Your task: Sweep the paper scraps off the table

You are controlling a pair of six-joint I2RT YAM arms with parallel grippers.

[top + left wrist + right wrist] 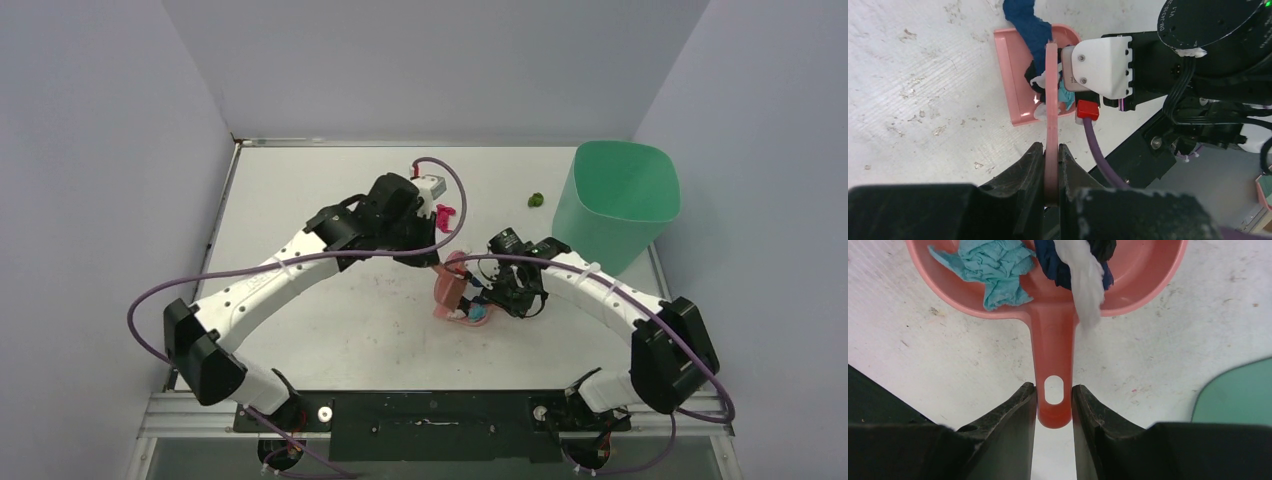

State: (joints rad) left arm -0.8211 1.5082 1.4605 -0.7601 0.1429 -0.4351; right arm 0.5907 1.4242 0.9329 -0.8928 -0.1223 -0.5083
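Observation:
My left gripper (1050, 147) is shut on the thin handle of the pink brush (1051, 100), whose head reaches into the pink dustpan (1015, 85). My right gripper (1054, 387) is shut on the dustpan's handle (1052, 350). The pan (1140, 287) lies on the white table (923, 355) and holds paper scraps: a cyan one (993, 265), a white one (1087, 280) and a dark blue one (1050, 260). In the top view both grippers meet at the dustpan (447, 296) mid-table. A magenta scrap (445, 213) and a green scrap (536, 199) lie loose farther back.
A green bin (620, 200) stands at the back right of the table (330, 320), close to the right arm's elbow; its rim (1238, 395) shows in the right wrist view. Purple cables loop off both arms. Walls enclose the table on three sides.

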